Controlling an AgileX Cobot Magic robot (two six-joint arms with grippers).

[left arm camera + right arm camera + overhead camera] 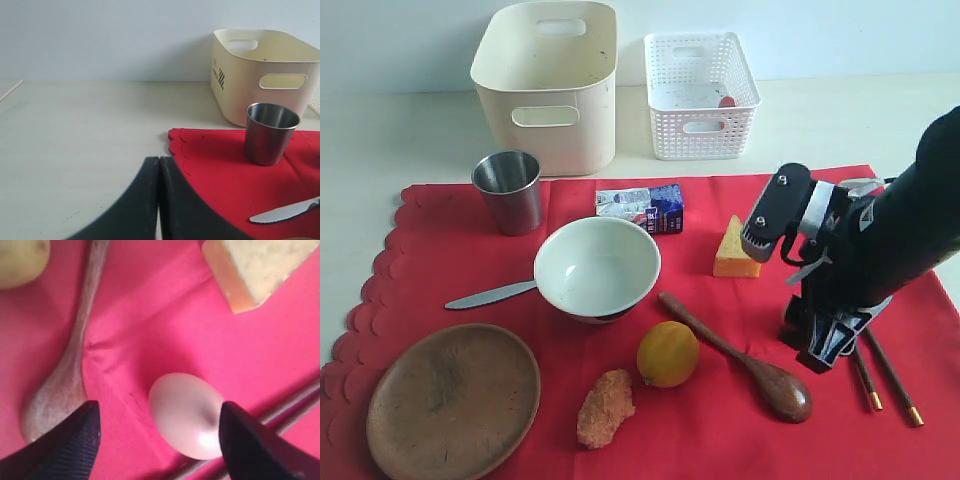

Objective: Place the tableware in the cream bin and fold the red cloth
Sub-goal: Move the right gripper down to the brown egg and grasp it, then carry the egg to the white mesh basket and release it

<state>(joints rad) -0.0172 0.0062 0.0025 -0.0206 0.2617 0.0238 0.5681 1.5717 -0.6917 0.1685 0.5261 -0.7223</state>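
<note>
Exterior: scalloped red cloth (720, 430) lies on worktop (400, 140), carrying 1 cup (508, 190), 1 bowl (597, 268), 1 knife (490, 295), 1 plate (453, 400), 1 spoon (740, 355), 2 chopsticks (890, 378); 1 cream bin (580, 135) behind it.
Left wrist: left end effector (159, 162) closed tight.
Right wrist: right end effector (159, 412) wide, straddling 1 egg (185, 412).

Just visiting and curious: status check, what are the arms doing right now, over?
Left gripper shut, empty, near the red cloth's corner. Right gripper open, straddling the egg. Wooden spoon and chopsticks lie close beside it, not binned.
</note>
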